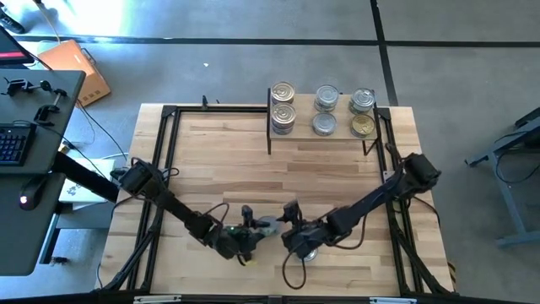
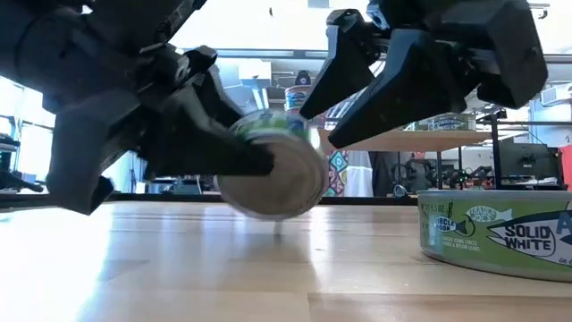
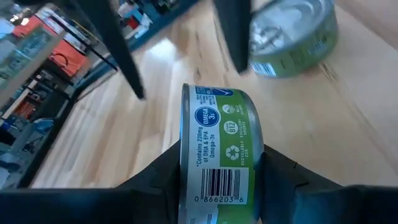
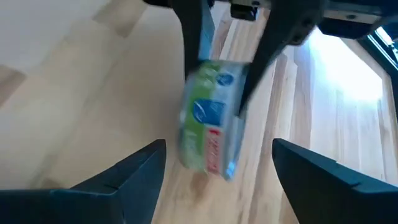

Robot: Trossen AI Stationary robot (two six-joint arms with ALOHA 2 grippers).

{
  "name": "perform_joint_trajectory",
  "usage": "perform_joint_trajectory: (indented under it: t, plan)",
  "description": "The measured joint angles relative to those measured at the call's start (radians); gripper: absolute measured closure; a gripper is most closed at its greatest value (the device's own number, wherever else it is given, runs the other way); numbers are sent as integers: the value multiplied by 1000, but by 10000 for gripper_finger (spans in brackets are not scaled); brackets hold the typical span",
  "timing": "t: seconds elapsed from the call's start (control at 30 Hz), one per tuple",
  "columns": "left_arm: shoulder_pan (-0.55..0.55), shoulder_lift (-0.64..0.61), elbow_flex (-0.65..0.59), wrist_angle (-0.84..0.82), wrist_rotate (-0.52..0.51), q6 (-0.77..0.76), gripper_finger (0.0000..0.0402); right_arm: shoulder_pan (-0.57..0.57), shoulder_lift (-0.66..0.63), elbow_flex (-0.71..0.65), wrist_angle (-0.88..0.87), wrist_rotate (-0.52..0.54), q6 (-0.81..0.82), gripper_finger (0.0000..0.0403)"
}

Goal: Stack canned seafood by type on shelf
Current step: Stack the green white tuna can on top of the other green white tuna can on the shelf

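Observation:
My left gripper point(image 1: 251, 233) is shut on a green-labelled seafood tin point(image 3: 219, 143) near the table's near edge. The tin also shows in the low view point(image 2: 273, 170). My right gripper point(image 1: 291, 223) is open just right of that tin, its fingers point(image 4: 140, 168) pointing at it and apart from it. A second green tin point(image 2: 500, 228) stands flat on the table under the right arm. It also shows in the high view point(image 1: 308, 253). The light wood shelf point(image 1: 342, 135) stands at the far edge and bears several tins point(image 1: 283, 105). My left gripper pinches the tin by its two flat ends point(image 3: 185, 155), one finger point(image 3: 165, 177) on each, the labelled wall between them. The fingers come slanting down from the table's left. The tin stands on edge, its flat ends upright, lifted just clear of the table.
Black frame rails point(image 1: 164, 160) run along the table's left and right sides. Bare tabletop point(image 1: 253, 169) lies between the grippers and the shelf. A desk with a keyboard point(image 1: 13, 143) stands off the table's left.

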Motion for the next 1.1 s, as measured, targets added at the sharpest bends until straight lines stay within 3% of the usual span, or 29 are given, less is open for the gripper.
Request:
perform_joint_trajectory:
  t: [0.23,0.37,0.53,0.6,0.77,0.97,1.1]
  plan:
    - [4,-2,2,120,-10,76,267,25,25,-2,30,96,128,129]
    - [4,-2,2,141,-12,80,266,27,25,-2,70,92,150,182]
    - [4,-3,2,154,-12,98,261,28,19,-2,58,89,169,284]
    - [3,-4,4,137,-31,98,249,33,8,1,29,87,184,282]
    - [-3,-5,4,28,-130,61,208,55,-59,87,-324,132,352,282]
    - [-3,-5,3,-48,-148,-85,182,83,-137,254,-988,348,680,282]
    - [-3,-5,3,-55,-135,-105,183,23,-191,342,-1364,457,886,282]
